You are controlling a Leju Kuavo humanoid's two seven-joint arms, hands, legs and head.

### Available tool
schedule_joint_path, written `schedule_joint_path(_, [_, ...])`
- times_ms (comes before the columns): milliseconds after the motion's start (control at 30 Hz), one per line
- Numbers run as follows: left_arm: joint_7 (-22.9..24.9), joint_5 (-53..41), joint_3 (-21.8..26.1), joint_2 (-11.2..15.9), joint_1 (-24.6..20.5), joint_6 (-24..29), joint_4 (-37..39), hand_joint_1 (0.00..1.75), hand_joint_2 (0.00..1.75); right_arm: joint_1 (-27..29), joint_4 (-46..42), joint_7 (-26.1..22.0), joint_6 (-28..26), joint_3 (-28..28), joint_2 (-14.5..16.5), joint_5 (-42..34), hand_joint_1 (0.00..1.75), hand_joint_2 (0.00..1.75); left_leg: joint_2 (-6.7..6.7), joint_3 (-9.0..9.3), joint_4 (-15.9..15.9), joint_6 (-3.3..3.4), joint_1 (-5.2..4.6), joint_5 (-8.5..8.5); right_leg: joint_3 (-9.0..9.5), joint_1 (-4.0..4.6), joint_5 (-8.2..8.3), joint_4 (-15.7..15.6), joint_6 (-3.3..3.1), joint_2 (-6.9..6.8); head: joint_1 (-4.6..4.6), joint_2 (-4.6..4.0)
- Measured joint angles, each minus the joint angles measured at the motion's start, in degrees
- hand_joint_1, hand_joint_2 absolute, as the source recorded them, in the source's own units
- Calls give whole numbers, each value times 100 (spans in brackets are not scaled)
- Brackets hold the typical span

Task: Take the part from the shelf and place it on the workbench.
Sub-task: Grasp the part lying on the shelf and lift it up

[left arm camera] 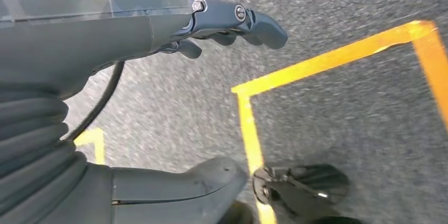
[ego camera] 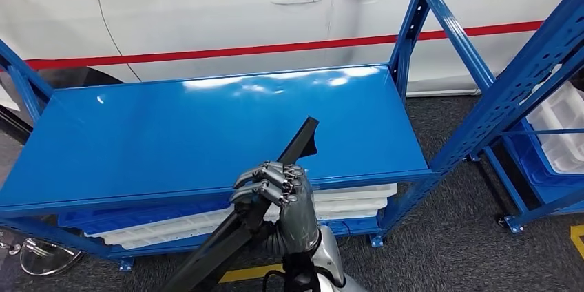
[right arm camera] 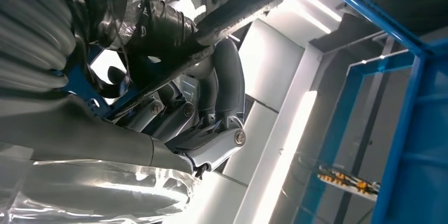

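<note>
- Fingers of the left hand (left arm camera: 232, 23) hung over grey speckled floor with yellow tape lines (left arm camera: 248, 129), loosely curled and holding nothing.
- Right hand (ego camera: 279, 192) was clamped around the long black strip-shaped part (ego camera: 296, 146), whose far tip slanted over the glossy blue metal shelf top (ego camera: 172, 133).
- Step in hand looked like pickup; next, draw the part back away from the top, still gripped.
- No readable writing or brand appeared.
</note>
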Motion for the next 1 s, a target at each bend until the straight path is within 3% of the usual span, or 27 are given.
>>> schedule_joint_path(67, [200,-180,-1,-26,13,75,0,0,175,116,34,-10,-45,-8,-17,101,175,175,2,-336,713,-33,8,-282,-17,11,-6,16,-15,-6,-1,0])
schedule_joint_path(100, [252,-225,-1,-35,21,95,0,0,175,149,53,-14,-50,-21,-28,133,175,175,4,-397,835,-38,10,-270,-22,14,-12,27,-17,-2,0,0])
schedule_joint_path(133, [278,-246,-1,-42,26,106,0,0,175,159,66,-17,-53,-38,-35,149,175,175,5,-344,718,-34,11,-143,-22,15,-20,42,-16,6,-1,0])
schedule_joint_path(233, [295,-266,-1,-52,15,118,0,0,175,183,76,-19,-53,-78,-40,163,175,175,6,193,-401,22,1,385,-6,25,-52,75,20,32,-1,1])
schedule_joint_path(300, [299,-267,-1,-63,6,124,0,0,175,190,76,-20,-53,-93,-45,163,175,175,-1,351,-747,78,-25,452,-21,38,-50,83,69,37,1,1])
schedule_joint_path(400, [305,-267,-3,-88,15,131,-1,0,175,193,76,-21,-54,-103,-51,164,175,175,0,365,-804,172,-21,490,-31,43,-67,94,156,37,2,0])
schedule_joint_path(467, [307,-267,-3,-106,6,110,-1,0,175,199,76,-21,-56,-113,-61,178,175,175,15,383,-861,255,5,530,-163,38,-289,407,206,34,3,0])
schedule_joint_path(533, [309,-267,-3,-116,2,18,0,0,175,247,76,-17,-59,-134,-92,239,175,175,27,375,-865,293,-1,537,-495,18,-655,1111,234,32,3,0])
schedule_joint_path(567, [308,-266,-3,-123,5,-43,-1,0,175,303,76,-15,-59,-156,-125,296,175,175,28,371,-863,298,-4,535,-656,12,-768,1435,245,32,3,0])
schedule_joint_path(600, [306,-266,-3,-131,10,-94,-1,0,175,375,76,-15,-60,-189,-167,363,175,175,26,371,-861,299,-5,533,-744,6,-780,1606,252,31,2,0])
schedule_joint_path(633, [296,-267,-3,-142,14,-131,-1,0,175,450,75,-17,-60,-227,-211,431,175,175,21,374,-856,297,-6,530,-730,2,-679,1559,252,31,3,0])
schedule_joint_path(667, [277,-268,-3,-157,14,-152,-2,0,175,516,74,-20,-60,-266,-251,492,175,175,14,380,-847,292,-6,522,-606,-3,-487,1290,244,30,3,0])
schedule_joint_path(733, [213,-289,-3,-195,9,-107,-2,0,175,612,63,-21,-60,-332,-303,600,175,175,8,380,-809,257,-17,492,-245,4,-131,515,210,28,3,0])
schedule_joint_path(767, [177,-304,-3,-212,5,-37,-2,0,175,656,52,-15,-60,-361,-322,648,175,175,7,374,-791,232,-26,477,-123,12,-44,248,192,30,2,0])
schedule_joint_path(900, [-137,-282,-2,-240,-34,103,-2,0,175,806,25,181,-60,-507,-365,1133,175,175,9,359,-761,106,-27,440,-71,26,-13,80,104,42,1,0])
schedule_joint_path(967, [-263,-275,-2,-236,-115,23,-1,0,175,832,29,428,-60,-627,-323,1927,175,175,10,247,-499,39,-14,250,-58,3,11,42,42,24,1,0])
schedule_joint_path(1000, [-270,-298,-2,-234,-158,-11,-1,0,175,838,33,535,-60,-733,-271,2479,175,175,12,111,-195,10,-7,74,-56,0,16,36,23,13,1,1])
